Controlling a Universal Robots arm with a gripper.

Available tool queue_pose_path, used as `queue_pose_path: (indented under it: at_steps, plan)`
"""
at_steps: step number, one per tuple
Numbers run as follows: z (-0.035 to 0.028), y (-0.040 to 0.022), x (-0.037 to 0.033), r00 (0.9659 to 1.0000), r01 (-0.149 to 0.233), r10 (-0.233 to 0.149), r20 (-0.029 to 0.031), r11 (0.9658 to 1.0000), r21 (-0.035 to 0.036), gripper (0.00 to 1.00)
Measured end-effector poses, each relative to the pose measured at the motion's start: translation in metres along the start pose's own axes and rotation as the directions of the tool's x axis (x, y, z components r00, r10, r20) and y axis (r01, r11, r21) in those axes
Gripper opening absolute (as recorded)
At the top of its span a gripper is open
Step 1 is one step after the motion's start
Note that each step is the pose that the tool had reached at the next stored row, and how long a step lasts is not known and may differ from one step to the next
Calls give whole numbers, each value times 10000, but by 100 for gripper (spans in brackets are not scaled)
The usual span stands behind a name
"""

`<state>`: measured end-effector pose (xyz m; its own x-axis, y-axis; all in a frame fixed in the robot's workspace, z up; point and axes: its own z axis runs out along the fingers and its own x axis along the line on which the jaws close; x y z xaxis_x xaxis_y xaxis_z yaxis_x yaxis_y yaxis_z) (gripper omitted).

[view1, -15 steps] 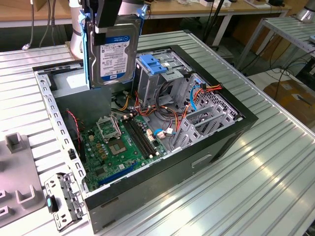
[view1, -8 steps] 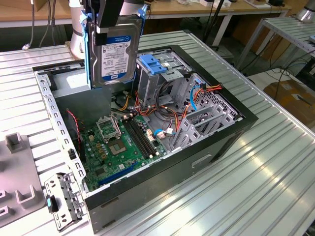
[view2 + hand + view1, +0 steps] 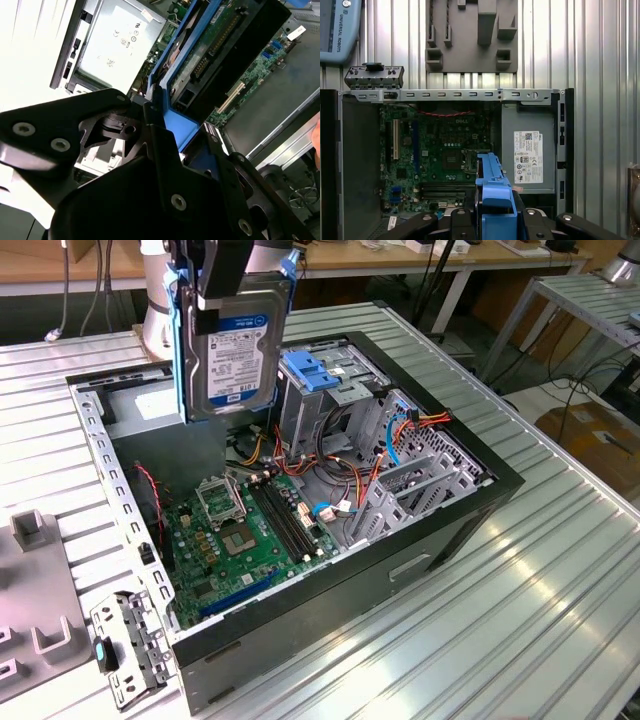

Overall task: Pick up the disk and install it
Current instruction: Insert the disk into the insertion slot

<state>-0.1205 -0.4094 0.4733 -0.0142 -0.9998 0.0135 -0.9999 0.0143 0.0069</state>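
Observation:
The disk (image 3: 235,350), silver with a white-and-blue label and blue side rails, hangs upright above the back of the open computer case (image 3: 450,510). My gripper (image 3: 226,295) is shut on its upper end. The disk is in the air, just to the exterior view's left of the metal drive cage (image 3: 330,405), touching nothing else. In the second wrist view the disk's green circuit board (image 3: 220,40) and blue rail (image 3: 167,80) stick out beyond the black gripper (image 3: 165,127). The first wrist view looks down past the blue rail (image 3: 495,197), held in the gripper (image 3: 495,222), onto the motherboard (image 3: 445,150).
A blue latch (image 3: 308,370) tops the drive cage, with loose cables (image 3: 330,475) beside it. The grey power-supply box (image 3: 527,150) fills one corner of the case. A grey fixture plate (image 3: 30,620) and a metal bracket (image 3: 125,645) lie on the ribbed table (image 3: 520,610).

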Motion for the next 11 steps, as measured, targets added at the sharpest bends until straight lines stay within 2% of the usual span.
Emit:
queue_pose_path:
  at_steps: [11]
  plan:
    - [2, -3, 97, 10000, 0, 0, 0, 10000, 0, 37]
